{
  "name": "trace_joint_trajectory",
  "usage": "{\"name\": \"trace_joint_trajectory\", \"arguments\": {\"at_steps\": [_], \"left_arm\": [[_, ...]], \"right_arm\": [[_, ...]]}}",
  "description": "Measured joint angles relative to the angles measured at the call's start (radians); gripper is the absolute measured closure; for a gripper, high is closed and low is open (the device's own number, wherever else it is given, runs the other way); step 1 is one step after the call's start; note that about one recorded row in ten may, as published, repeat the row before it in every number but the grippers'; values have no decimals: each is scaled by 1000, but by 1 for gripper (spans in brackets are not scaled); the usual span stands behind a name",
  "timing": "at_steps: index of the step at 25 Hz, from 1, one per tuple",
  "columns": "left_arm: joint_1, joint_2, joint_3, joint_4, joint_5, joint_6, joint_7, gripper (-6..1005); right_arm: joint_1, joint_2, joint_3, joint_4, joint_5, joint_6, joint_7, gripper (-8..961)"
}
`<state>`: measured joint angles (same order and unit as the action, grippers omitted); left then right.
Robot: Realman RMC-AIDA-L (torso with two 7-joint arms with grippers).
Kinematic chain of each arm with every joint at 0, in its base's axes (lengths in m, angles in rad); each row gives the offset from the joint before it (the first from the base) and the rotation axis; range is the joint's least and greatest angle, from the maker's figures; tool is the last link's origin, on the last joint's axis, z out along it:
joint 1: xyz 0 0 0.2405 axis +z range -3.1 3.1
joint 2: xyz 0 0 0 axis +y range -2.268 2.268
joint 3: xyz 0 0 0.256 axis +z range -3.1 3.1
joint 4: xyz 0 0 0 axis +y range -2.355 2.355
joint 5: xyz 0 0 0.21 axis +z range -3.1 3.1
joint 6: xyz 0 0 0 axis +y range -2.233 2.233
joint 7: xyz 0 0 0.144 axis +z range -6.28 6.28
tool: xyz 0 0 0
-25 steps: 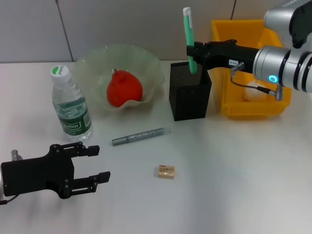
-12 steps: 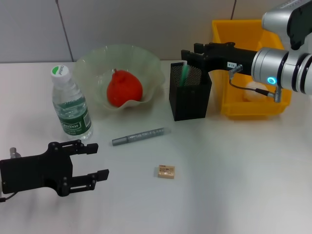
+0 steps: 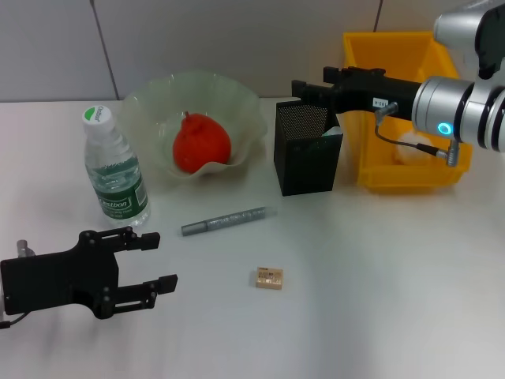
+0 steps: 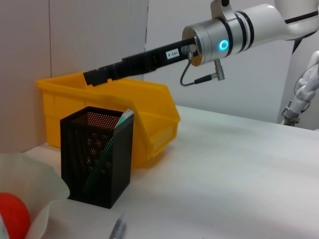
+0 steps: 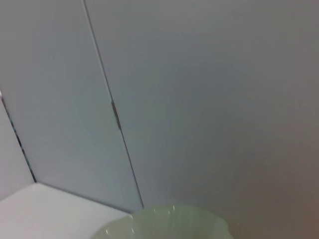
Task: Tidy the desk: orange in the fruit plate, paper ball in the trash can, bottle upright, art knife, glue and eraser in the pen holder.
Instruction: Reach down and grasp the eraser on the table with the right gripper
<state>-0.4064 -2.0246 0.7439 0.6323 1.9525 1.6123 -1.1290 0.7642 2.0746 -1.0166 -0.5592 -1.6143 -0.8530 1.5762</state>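
Observation:
My right gripper hovers open just above the black mesh pen holder, with nothing in it. A green-and-white glue stick leans inside the holder, and its tip shows at one corner. On the table lie the grey art knife and the small tan eraser. The orange sits in the pale-green fruit plate. To the plate's left the bottle stands upright. The paper ball lies in the yellow trash can. My left gripper rests open at the front left, holding nothing.
The trash can stands right behind and beside the pen holder. A grey wall runs along the table's back edge. The right wrist view shows only that wall and the fruit plate's rim.
The green stick left my right gripper and dropped into the pen holder, where it now leans. The right gripper stays just above the holder. The left arm has hardly moved.

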Motion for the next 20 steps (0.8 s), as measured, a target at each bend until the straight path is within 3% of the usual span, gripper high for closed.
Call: {"name": "trace_joint_trajectory", "arguments": {"at_steps": [3,5,6,7,9,11,12,13,16,18,20], "left_arm": [[0,0,0,0,0,5,0,286],[-1,0,0,0,0,11,0,286],[-1,0,0,0,0,11,0,286],[-1,0,0,0,0,18,0,286],[-1,0,0,0,0,23,0,286],[-1,0,0,-1,0,29,0,286],[-2,0,-1,-2,0,30,0,286],[-2,0,-1,-4,2,30,2,286],[-1,0,-1,-5,4,30,4,286],[3,0,-2,-9,7,30,10,286],[7,3,-2,-10,9,28,7,286]], "right_arm": [[-11,-6,7,-38,3,-58,65,228],[-35,-10,41,-109,4,-190,122,228],[-35,-10,41,-109,4,-190,122,228],[-50,-12,61,-151,5,-293,147,228],[-56,-17,65,-172,3,-346,161,229],[-60,-35,61,-196,-11,-439,194,229],[-48,-62,55,-206,-47,-521,234,229],[-48,-62,55,-206,-47,-521,234,229],[46,-106,54,-210,-255,-680,336,230],[72,-108,54,-210,-314,-699,355,230],[168,-97,45,-206,-509,-747,411,231]]}}
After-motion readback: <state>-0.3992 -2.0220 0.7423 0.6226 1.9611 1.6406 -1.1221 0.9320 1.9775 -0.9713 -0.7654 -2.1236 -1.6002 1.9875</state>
